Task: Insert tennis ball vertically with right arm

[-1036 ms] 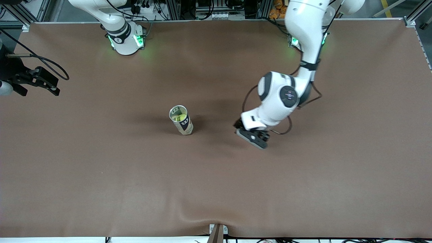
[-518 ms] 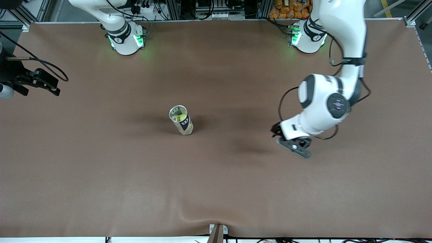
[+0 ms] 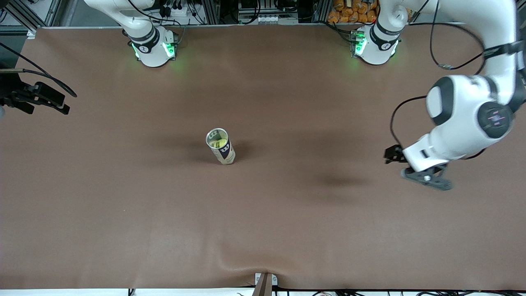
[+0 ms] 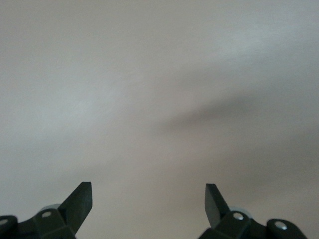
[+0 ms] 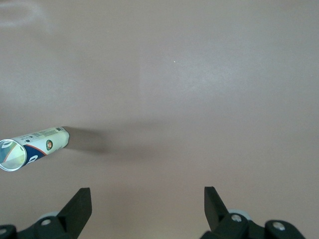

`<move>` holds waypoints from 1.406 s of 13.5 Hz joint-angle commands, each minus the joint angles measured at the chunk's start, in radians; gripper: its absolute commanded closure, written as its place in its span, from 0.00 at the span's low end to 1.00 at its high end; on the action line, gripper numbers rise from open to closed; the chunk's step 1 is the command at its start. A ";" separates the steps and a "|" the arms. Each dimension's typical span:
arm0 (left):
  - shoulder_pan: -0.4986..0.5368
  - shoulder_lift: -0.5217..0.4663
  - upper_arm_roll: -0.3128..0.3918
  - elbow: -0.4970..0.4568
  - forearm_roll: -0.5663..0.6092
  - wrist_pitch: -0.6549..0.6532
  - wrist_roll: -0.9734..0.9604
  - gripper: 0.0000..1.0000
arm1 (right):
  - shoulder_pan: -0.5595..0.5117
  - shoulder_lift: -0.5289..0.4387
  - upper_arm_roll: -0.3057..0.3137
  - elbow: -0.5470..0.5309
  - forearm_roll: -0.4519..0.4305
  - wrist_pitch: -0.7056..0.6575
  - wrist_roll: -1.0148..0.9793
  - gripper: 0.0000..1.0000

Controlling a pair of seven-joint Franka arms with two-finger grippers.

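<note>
Bench (image 3: 263, 230): brown mat across the whole surface, with a small ripple at the edge nearest the front camera.
Can (image 3: 220, 146): stands upright near the middle of the bench, open mouth up, roughly midway between the two arms' ends, nothing touching it.
Can label: cream and dark blue with a white logo; in the right wrist view the can (image 5: 31, 148) shows with its shadow stretching along the mat.
Ball (image 3: 221, 143): yellow-green, inside the can, seen through the open mouth (only its top shows).
Left gripper (image 3: 427, 180): in the air over bare mat toward the left arm's end of the bench, well apart from the can.
Left fingers (image 4: 79, 201): spread wide apart, nothing between them, only plain mat and a soft shadow under them in the left wrist view.
Left arm (image 3: 468, 113): reaches from its base (image 3: 376, 43) out over its end of the bench, elbow high, a black cable looping beside it.
Right gripper (image 3: 41, 98): at the edge of the front view, over the right arm's end of the bench, well apart from the can.
Right fingers (image 5: 79, 205): spread wide apart and empty, the can off to one side of them in the right wrist view.
Right arm base (image 3: 153, 47): at the bench's edge farthest from the front camera, green lights lit (the left base too).
</note>
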 commanded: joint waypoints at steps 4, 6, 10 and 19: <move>0.039 -0.175 -0.016 -0.017 0.116 -0.183 -0.161 0.00 | -0.004 0.013 0.005 0.028 0.007 -0.019 -0.010 0.00; 0.046 -0.191 -0.013 0.051 0.109 -0.290 -0.167 0.00 | -0.006 0.013 0.005 0.028 0.006 -0.019 -0.011 0.00; 0.062 -0.185 -0.006 0.182 0.112 -0.441 -0.178 0.00 | -0.010 0.011 0.005 0.027 0.003 -0.020 -0.013 0.00; 0.431 -0.180 -0.305 0.259 0.103 -0.530 -0.213 0.00 | 0.022 -0.002 0.028 0.109 0.006 -0.056 -0.002 0.00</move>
